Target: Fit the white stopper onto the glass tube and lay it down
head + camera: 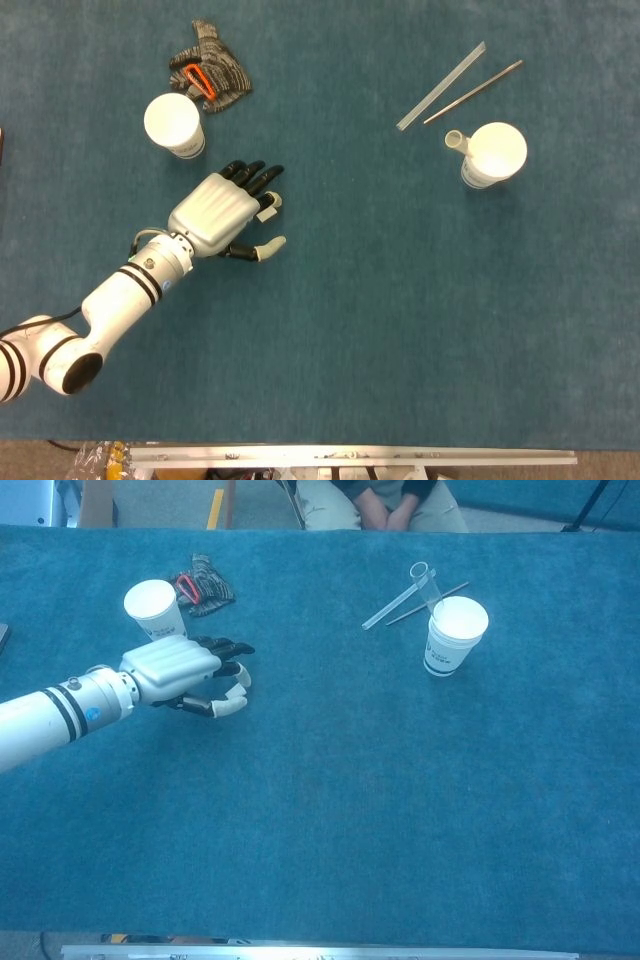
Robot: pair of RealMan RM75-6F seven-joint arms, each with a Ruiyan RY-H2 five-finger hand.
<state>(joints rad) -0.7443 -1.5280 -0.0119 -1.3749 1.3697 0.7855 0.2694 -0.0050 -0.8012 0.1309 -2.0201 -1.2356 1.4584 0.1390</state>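
Worktop [400, 330], blue carpet-like cover, fills both views

Left arm [110, 300] comes in from the lower-left corner of the worktop, white with black rings at the wrist. Left hand [222, 210] sits palm down just below and right of the left paper cup, three [250, 175] dark fingers extended forward and lying close together, the white-tipped index finger bent toward the thumb, thumb out to the side. A small white piece [268, 206] shows at the fingertips on the thumb side; cannot tell if it is the stopper or a fingertip cap, and cannot tell if the hand pinches anything. Right hand does not show in either view

Left paper cup [173, 122], white, upright, above the left hand. Right paper cup [494, 152], white, upright, well apart from the left hand, far to its right and a little higher on the worktop

Knit glove [210, 68], grey-black with an orange patch, crumpled just above and right of the left paper cup

Glass tube [424, 584] stands tilted in the right paper cup, leaning out on its upper-left side, open mouth up, touching the cup rim; in the head view only its round mouth [456, 139] is plain

Clear flat strip [440, 86] and thin metal rod [472, 92] lie side by side, slanted, just above the right paper cup, near each other but apart
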